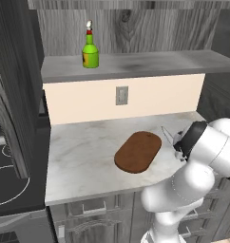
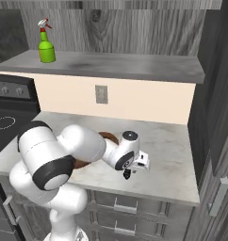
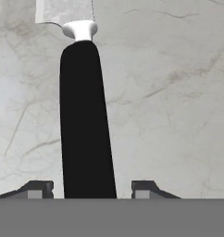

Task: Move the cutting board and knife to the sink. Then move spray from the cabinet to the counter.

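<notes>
End effector (image 3: 88,189): low over the marble surface (image 1: 83,152), pointing down near its front right part. Jaws straddle the black handle of the knife (image 3: 84,120); one dark fingertip (image 3: 37,187) stands on each side. A gap remains on the right side of the handle; on the left, contact cannot be told. Whether the grip is clenched cannot be told.

Knife: lies flat on the surface directly under the end effector, handle between the fingertips, grey blade running away from the hand. In the left base view the thin blade tip shows just beyond the wrist.

Cutting board (image 1: 138,152): reddish-brown, oblong, flat on the surface, just beside the end effector on its left, not touching the fingers. Partly hidden behind the arm in the right base view.

Spray (image 1: 90,50): green bottle, upright on the light grey shelf (image 1: 136,64) of the cabinet, high above and well to the left of the end effector.

Wall outlet (image 1: 121,95): on the cream backsplash, beyond the board.

Black stovetop (image 1: 10,171): far left of the end effector.
</notes>
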